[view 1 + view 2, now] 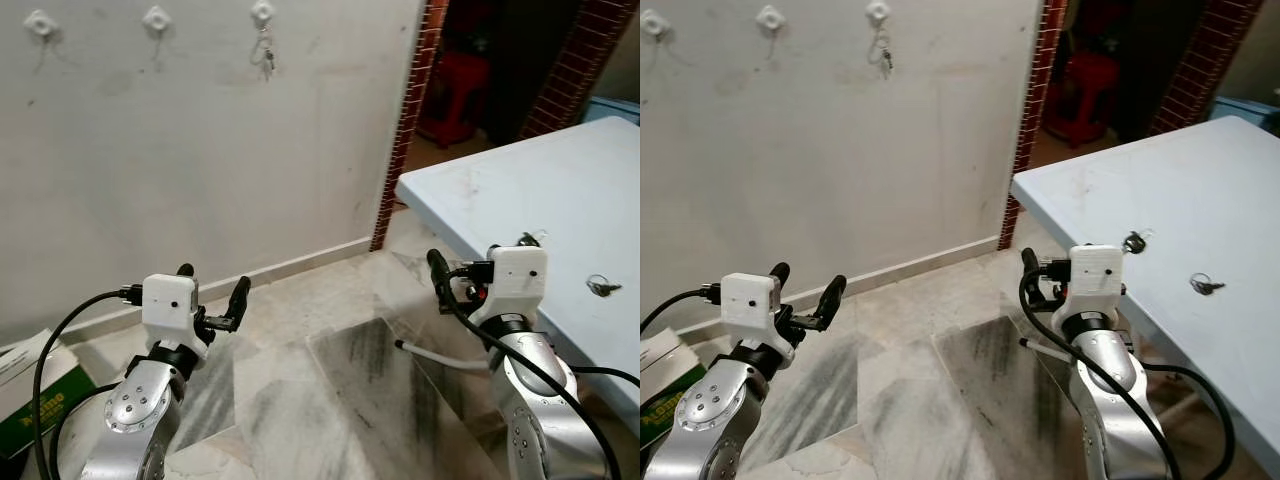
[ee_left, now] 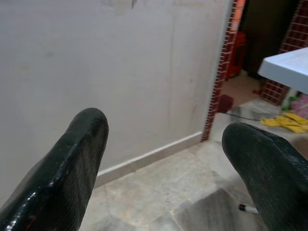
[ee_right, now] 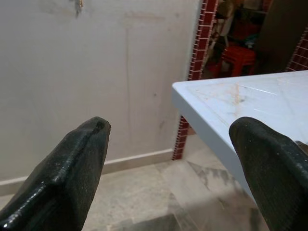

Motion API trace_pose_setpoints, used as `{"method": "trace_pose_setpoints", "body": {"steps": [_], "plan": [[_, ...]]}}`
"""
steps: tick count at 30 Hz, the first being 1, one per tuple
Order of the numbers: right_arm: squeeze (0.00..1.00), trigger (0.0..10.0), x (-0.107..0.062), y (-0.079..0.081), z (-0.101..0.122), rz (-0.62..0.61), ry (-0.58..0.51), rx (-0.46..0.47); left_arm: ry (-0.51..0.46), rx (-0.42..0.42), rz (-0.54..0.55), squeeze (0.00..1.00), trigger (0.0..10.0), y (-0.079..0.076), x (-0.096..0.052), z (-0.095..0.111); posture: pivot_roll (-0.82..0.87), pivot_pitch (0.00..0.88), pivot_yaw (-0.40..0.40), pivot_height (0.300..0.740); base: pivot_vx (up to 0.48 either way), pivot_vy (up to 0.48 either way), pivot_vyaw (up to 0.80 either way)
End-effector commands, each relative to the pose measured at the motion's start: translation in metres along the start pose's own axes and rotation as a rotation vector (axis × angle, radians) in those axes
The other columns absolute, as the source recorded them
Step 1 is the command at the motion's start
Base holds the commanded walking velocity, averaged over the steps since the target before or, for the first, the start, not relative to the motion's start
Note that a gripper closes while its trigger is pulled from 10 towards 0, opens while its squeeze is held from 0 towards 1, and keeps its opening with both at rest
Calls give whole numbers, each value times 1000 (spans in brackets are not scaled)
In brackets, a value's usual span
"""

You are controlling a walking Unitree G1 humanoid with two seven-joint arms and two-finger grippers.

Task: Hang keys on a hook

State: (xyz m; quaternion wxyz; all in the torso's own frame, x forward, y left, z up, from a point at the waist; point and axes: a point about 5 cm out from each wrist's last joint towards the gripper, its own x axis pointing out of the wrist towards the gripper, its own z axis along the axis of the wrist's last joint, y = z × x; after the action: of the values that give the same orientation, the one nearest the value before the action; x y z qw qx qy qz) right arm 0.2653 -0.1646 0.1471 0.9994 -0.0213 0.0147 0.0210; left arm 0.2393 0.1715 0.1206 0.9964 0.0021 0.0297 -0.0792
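Cut off at the right edge of both eye views: the pale blue table (image 1: 560,190), far side unseen. Too small to make out blade or ring: keys on the table (image 1: 602,287), another set by the right wrist housing (image 1: 1134,241), partly hidden behind it. Tiny as well: keys on the wall hook (image 1: 266,57). Cropped at the left edge: green box (image 1: 35,412), lettering unreadable. Half hidden behind the right arm: white tube on the floor (image 1: 435,354).
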Motion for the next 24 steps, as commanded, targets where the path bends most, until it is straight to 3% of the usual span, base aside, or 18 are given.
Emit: {"method": "trace_pose_setpoints", "body": {"steps": [1, 24], "plan": [[0, 10000, 2, -3, 0, -15, -5, -9, -3, 0, -7, 0, 10000, -2, 1, 2, 25, 0, 3, 740, 0, -431, 0], [0, 10000, 5, 3, 0, 11, -7, -7, 3, -2, -6, 0, 10000, -3, 3, 2, 27, 0, -1, 740, 0, -433, 0]]}}
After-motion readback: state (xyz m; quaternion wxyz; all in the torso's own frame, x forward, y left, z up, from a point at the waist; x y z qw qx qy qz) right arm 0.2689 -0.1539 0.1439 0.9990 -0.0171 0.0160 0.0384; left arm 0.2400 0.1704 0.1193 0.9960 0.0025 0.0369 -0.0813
